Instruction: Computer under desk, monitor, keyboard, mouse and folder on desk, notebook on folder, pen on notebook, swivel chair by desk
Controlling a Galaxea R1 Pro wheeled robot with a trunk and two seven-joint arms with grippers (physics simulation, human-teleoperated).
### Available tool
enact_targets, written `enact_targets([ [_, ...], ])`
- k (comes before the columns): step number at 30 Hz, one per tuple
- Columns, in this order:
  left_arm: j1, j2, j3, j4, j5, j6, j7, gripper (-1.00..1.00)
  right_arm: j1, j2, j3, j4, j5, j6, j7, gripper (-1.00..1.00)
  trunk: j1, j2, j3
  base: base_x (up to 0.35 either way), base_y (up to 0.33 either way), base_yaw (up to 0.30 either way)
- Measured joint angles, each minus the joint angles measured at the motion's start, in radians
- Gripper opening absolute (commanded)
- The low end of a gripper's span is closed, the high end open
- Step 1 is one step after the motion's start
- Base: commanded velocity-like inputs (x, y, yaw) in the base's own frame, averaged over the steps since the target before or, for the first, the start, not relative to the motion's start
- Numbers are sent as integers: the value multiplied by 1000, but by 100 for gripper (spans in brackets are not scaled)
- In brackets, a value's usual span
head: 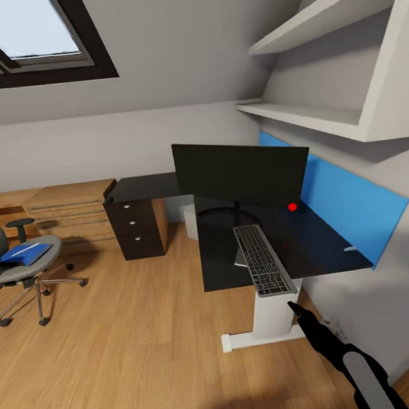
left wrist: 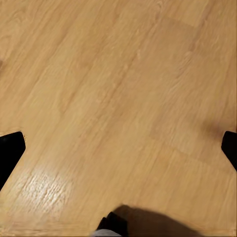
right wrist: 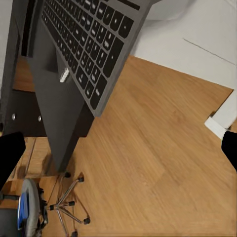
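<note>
Keyboard: the flat grey keyboard with black keys [head: 264, 259] lies on the black desk [head: 322, 242], its near end poking out over the front edge, in front of the wide black monitor [head: 239, 172].
Long axis: it runs from the monitor's foot straight out toward the robot.
Right gripper [head: 299, 311]: just below and in front of that overhanging end; nearest arm by far.
Fingers: both pairs spread wide, holding nothing.
Left gripper [left wrist: 118, 148]: looking down on bare wooden floor [left wrist: 118, 89].
Folder: blue folder [head: 24, 253] sits on the grey swivel chair [head: 31, 263], well apart from the desk.
</note>
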Motion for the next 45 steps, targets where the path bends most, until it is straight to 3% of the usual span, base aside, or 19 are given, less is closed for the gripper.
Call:
enact_targets([
  [3, 0, 2, 0, -2, -2, 43, -3, 100, 0, 0, -1, -19, -3, 4, 39, 100, 12, -21, -9, 0, 0, 0],
  [8, 0, -1, -9, -4, -3, 56, -24, 100, 0, 1, -2, -34, 0, 4, 137, 100, 31, -56, -25, 0, 0, 0],
  [10, 0, 0, -33, -4, -2, 58, -65, 100, 0, 1, -2, -36, 1, 2, 162, 100, 38, -70, -31, 0, 0, 0],
  [11, 0, 2, -77, -4, -6, 59, -112, 100, 0, 0, -2, -37, 2, -1, 175, 100, 42, -77, -35, 0, 0, 0],
  [14, 0, 1, -135, -5, -9, 60, -137, 100, 0, -1, -2, -38, 4, -3, 209, 100, 54, -98, -44, 0, 0, 0],
  [17, 0, 2, -167, -5, -9, 61, -143, 100, 0, -1, -2, -38, 6, -4, 246, 100, 65, -119, -53, 0, 0, 0],
  [24, 0, 3, -189, -5, -9, 59, -148, 100, 0, -6, -3, -35, 8, -4, 291, 100, 92, -168, -75, 0, 0, 0],
  [32, 0, 2, -194, -12, -10, 53, -150, 100, 0, -8, -3, -31, 7, -2, 297, 100, 123, -224, -100, 0, 0, 0],
  [37, 0, 0, -195, -67, -10, 53, -148, 100, 0, -8, -3, -30, 7, 1, 295, 100, 142, -259, -116, 0, 0, 0],
  [40, 0, -3, -218, -92, -13, 59, -145, 100, 0, -8, -3, -29, 7, 0, 294, 100, 153, -280, -125, 0, 0, 0],
  [42, 0, -3, -249, -147, -20, 67, -136, 100, 0, -9, -3, -29, 7, 0, 294, 100, 161, -294, -132, 0, 0, 0],
  [45, 0, -2, -297, -299, -22, 145, -56, 100, 0, -9, -3, -29, 7, 1, 295, 100, 173, -315, -141, 0, 0, 0],
])
